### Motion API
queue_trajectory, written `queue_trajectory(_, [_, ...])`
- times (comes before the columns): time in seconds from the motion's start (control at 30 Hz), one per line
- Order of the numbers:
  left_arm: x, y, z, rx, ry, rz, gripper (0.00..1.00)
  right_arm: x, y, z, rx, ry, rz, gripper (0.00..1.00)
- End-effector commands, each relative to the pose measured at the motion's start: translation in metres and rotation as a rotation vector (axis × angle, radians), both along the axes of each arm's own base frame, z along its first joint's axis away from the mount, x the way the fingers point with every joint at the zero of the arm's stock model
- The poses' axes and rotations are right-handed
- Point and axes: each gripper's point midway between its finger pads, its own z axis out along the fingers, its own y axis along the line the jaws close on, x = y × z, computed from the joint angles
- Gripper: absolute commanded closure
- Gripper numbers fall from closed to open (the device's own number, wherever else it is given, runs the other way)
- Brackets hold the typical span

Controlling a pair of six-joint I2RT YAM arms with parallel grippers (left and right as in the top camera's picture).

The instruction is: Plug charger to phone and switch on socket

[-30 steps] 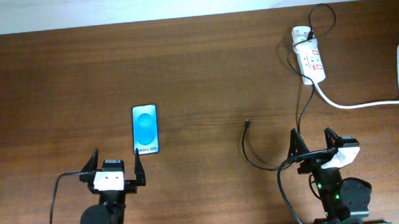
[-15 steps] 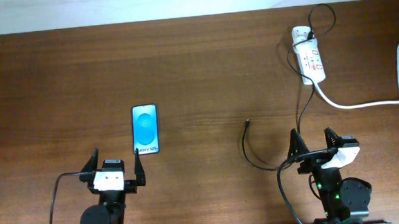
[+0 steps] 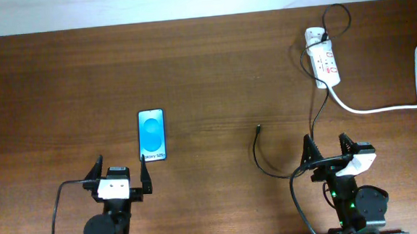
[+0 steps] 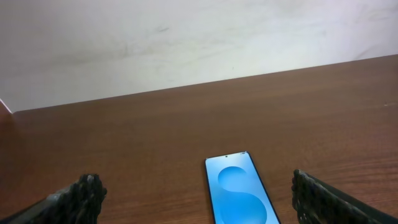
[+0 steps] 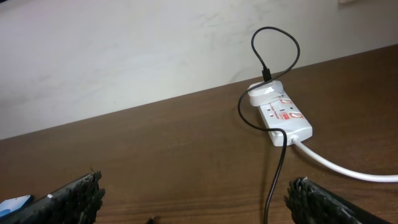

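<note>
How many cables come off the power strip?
2. The thin black charger cable leaves the far end of the power strip, loops, and trails toward the near edge; the thick white cord exits its near end, running right.

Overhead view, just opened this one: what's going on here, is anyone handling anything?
Nothing is being handled. The left pincer and the right pincer both sit open and empty at the near edge of the table. The phone lies flat with its screen lit, just ahead of the left pincer. The charger runs from the socket at the far right down past the right pincer. Its loose tip lies on the wood, apart from the phone. Plugging in has not yet begun.
</note>
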Motion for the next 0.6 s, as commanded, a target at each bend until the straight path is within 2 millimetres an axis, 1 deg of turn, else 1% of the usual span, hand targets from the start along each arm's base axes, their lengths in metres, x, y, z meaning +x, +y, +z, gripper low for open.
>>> queue_trajectory(0.0, [0.001,-0.002,-0.002,-0.005,0.000,-0.011,0.01,0.000,0.001,-0.002,0.000,0.003,0.004,0.02])
queue_trajectory(0.17, [0.000,-0.002,0.000,-0.073,0.002,-0.005,0.01,0.000,0.001,-0.002,0.000,0.003,0.004,0.02])
queue_trajectory(0.2, [-0.001,-0.001,0.003,-0.104,0.009,-0.002,0.01,0.000,0.001,-0.002,0.000,0.003,0.004,0.02])
queue_trajectory(0.33, [-0.006,-0.001,0.011,-0.109,0.039,0.001,0.01,0.000,0.001,-0.002,0.000,0.003,0.004,0.02])
queue_trajectory(0.57, [-0.019,0.000,0.043,-0.106,0.085,0.003,0.01,0.000,0.001,-0.002,0.000,0.003,0.004,0.02])
